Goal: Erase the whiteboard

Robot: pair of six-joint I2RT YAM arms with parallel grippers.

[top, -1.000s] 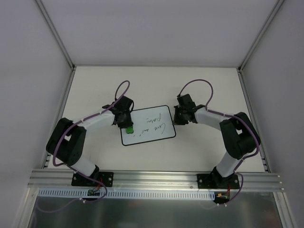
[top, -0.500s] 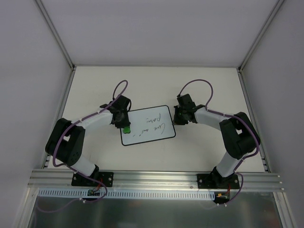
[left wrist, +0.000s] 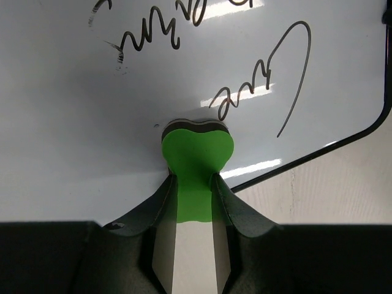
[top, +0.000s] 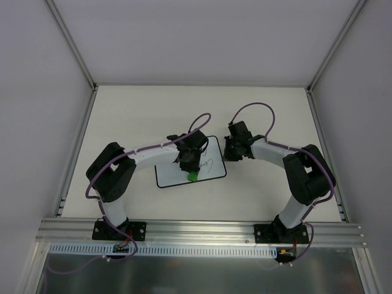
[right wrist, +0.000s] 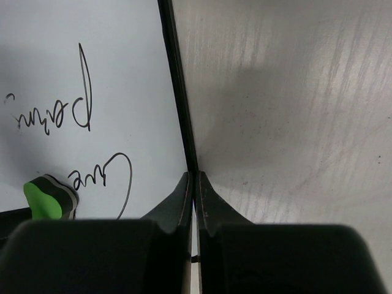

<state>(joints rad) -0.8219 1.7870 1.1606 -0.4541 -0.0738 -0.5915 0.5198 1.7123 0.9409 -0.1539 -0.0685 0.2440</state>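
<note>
Our left gripper (left wrist: 194, 184) pinched the green eraser (left wrist: 196, 147) tight, pressing it on the whiteboard (top: 168, 176) beside the handwriting (left wrist: 245, 92). Our right gripper (right wrist: 195, 184) clamped the board's right rim. The board lay flat on the table (top: 122, 110) between our arms.

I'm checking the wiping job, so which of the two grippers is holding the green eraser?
The left gripper: the green eraser is clamped in it, pressed on the whiteboard. The right gripper only pinches the board's edge.
</note>
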